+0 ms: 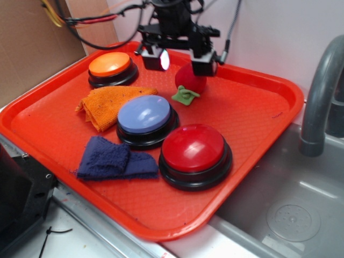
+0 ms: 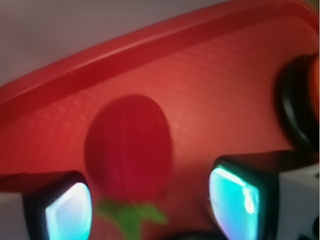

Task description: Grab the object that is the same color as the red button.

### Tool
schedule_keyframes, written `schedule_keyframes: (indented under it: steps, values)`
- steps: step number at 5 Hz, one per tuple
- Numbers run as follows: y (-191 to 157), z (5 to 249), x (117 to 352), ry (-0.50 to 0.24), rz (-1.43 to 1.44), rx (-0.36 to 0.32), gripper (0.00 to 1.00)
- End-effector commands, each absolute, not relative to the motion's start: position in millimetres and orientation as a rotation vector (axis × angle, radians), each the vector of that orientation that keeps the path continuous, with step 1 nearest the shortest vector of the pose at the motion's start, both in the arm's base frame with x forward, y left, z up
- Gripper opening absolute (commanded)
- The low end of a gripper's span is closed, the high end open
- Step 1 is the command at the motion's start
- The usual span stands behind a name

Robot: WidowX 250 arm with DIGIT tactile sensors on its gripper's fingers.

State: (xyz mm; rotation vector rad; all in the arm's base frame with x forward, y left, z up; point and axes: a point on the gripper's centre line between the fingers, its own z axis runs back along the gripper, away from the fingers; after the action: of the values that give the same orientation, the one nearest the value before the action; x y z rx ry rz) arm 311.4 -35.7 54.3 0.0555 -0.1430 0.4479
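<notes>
Strawberry (image 1: pixel 190 79), the small plush toy matching the red button (image 1: pixel 193 148), lies on its side toward the back of the red tray (image 1: pixel 258 113), green leaf top (image 1: pixel 185 95) pointing to the tray's front. Gripper (image 1: pixel 179 58) hangs right over it, fingers spread wide, w/ nothing held. Wrist view shows the berry (image 2: pixel 129 150) lying between the two finger pads, the left pad (image 2: pixel 67 212) and the right pad (image 2: pixel 235 200), a shade closer to the left one, a clear gap only on the right pad's side. Its long axis runs front-to-back, roughly square to the line between the pads, so the fingers would close across its narrower middle. Whether the tips are level w/ the toy or a bit above it is hard to say; wrist pic is blurred, prob. slightly above. Judged from this, the coming move is a short drop, then a squeeze.

Also on the tray: orange button (image 1: pixel 110 65) at back left, blue-lilac button (image 1: pixel 144 114) mid-tray, red button nearest the front right. Orange cloth (image 1: pixel 107 105) lies folded beside the blue-lilac button; dark blue cloth (image 1: pixel 110 159) sits at front left, just beside the red button. Berry sits apart from all buttons and cloths, so nothing crowds the grasp. Steel sink (image 1: pixel 290 209) and grey tap (image 1: pixel 322 91) stand to the tray's right.
</notes>
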Motion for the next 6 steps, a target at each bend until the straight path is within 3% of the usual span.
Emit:
schedule_keyframes:
  steps: [1, 2, 4, 5, 6]
  values:
    - [-18.5, 44.9, 342.8, -0.186, 0.46, 0.06, 1.0]
    - [-16.3, 42.5, 339.7, -0.166, 0.479, 0.059, 0.0]
    - [-14.6, 66.8, 331.3, -0.103, 0.352, 0.083, 0.0]
    - [-9.4, 94.8, 318.5, -0.078, 0.292, 0.063, 0.0]
    - [5.1, 143.2, 285.3, -0.073, 0.183, 0.025, 0.0]
